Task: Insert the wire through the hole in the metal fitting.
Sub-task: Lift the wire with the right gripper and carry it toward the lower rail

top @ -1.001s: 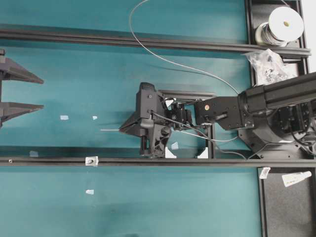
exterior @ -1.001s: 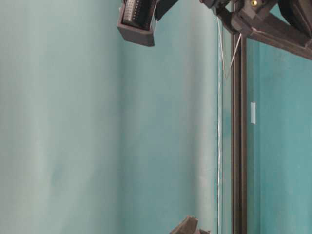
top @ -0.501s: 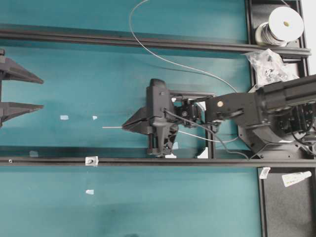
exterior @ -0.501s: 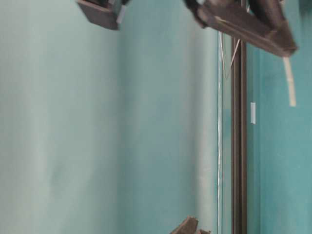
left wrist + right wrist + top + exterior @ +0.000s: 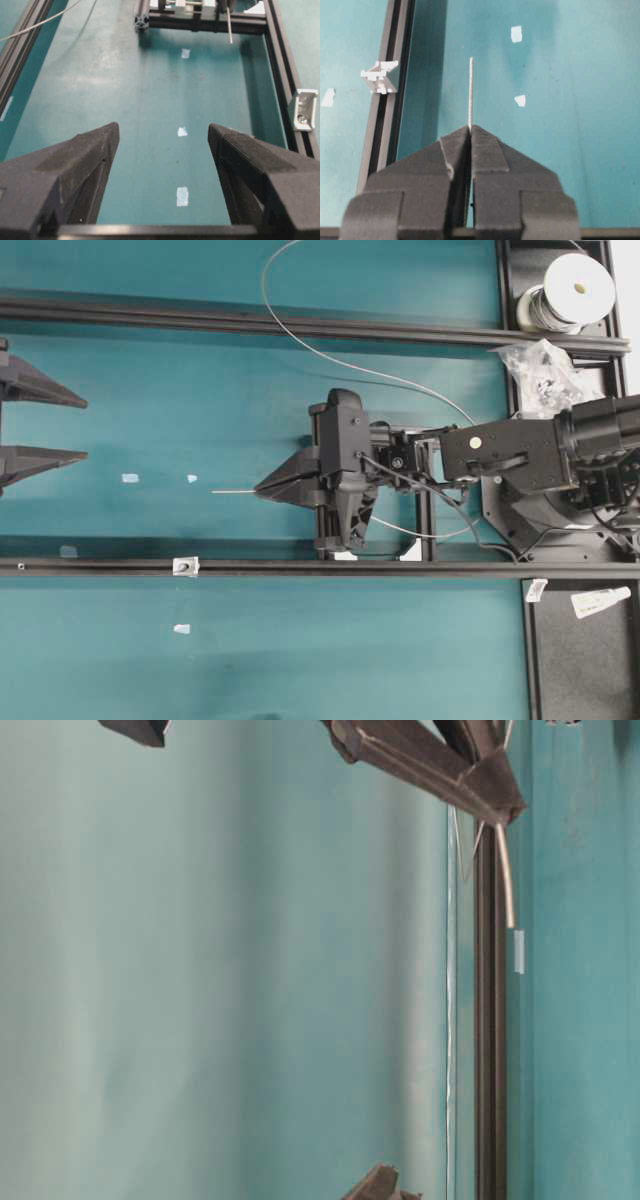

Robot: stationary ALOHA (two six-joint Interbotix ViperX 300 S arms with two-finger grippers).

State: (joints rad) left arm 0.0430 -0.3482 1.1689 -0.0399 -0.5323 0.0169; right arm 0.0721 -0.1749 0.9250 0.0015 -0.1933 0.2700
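Observation:
My right gripper [image 5: 258,491] hangs over the middle of the teal table, shut on the wire [image 5: 235,492]. A short straight free end sticks out to the left past the tips [image 5: 470,127], and the wire [image 5: 470,92] points at bare table. The metal fitting [image 5: 185,565] sits on the lower black rail, below and left of the wire's end. In the right wrist view the fitting [image 5: 380,77] is left of the wire. Its hole shows only as a small dark spot [image 5: 185,566]. My left gripper [image 5: 87,428] waits at the far left, open and holding nothing [image 5: 163,129].
Two black rails [image 5: 400,567] cross the table. White paper scraps [image 5: 130,478] lie between and below them. A black frame [image 5: 425,530] stands under the right arm. The wire spool [image 5: 570,290] and a plastic bag [image 5: 545,370] sit at the top right.
The right arm has drawn back to the right, carrying the wire with it; the free end has shifted slightly right and away from the lower rail. The left gripper has not moved.

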